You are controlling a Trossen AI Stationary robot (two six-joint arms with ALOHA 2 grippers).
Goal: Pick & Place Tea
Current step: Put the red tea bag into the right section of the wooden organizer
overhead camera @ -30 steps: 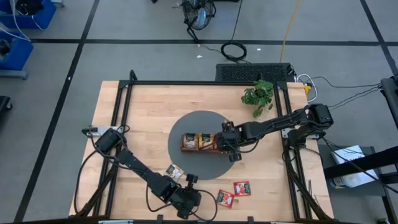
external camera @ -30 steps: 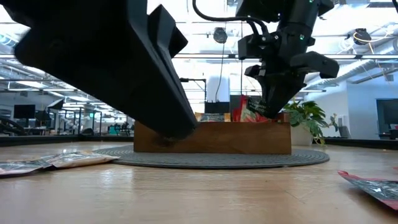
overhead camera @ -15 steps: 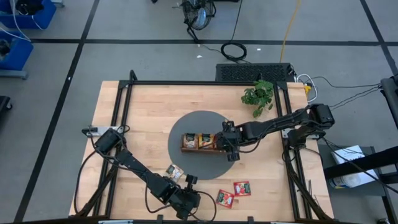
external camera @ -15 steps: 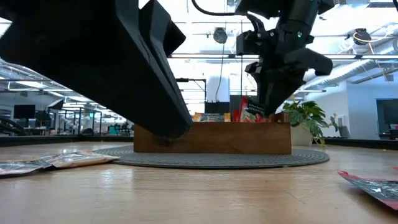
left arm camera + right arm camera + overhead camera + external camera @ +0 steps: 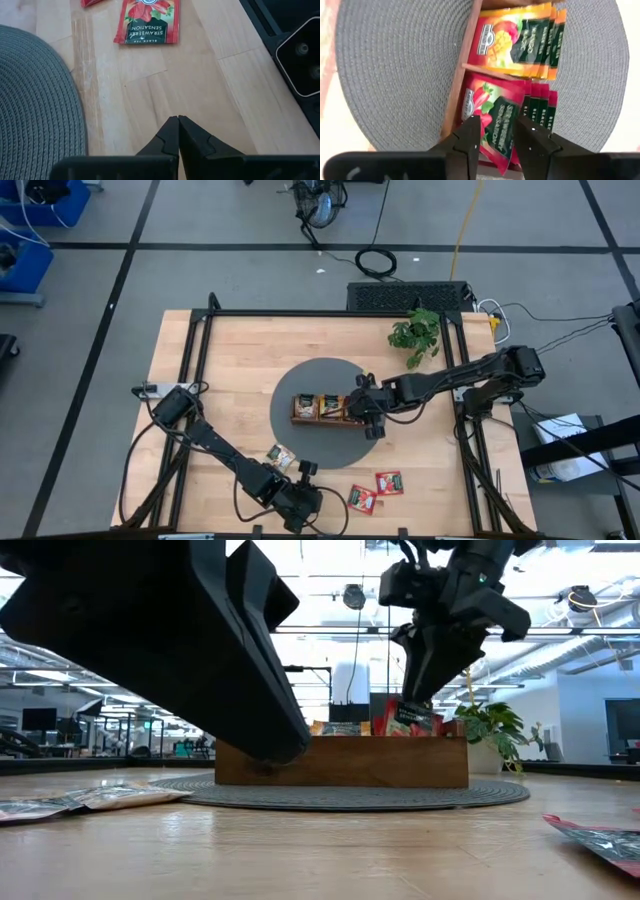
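The wooden tray (image 5: 305, 409) stands on a round grey mat (image 5: 300, 435). Red tea sachets (image 5: 492, 112) stand on edge in its end compartment, orange ones (image 5: 517, 42) in the one beside it. My right gripper (image 5: 497, 132) is open just above the red sachets (image 5: 405, 718), one finger on either side of them. My left gripper (image 5: 177, 131) is shut near the table's front edge, over bare wood. A red sachet (image 5: 147, 22) lies flat in front of it. Tan-and-green sachets (image 5: 282, 457) and two red ones (image 5: 376, 491) lie on the table.
A potted plant (image 5: 415, 335) stands at the far right of the table. The left arm (image 5: 200, 650) fills the low view's left half and hides part of the tray (image 5: 400, 762). A black frame (image 5: 300, 313) borders the tabletop.
My right gripper has opened and let go of a red sachet, which now stands in the tray's end compartment with the other red ones. The gripper has tipped and its fingertips have come up a little off the sachets.
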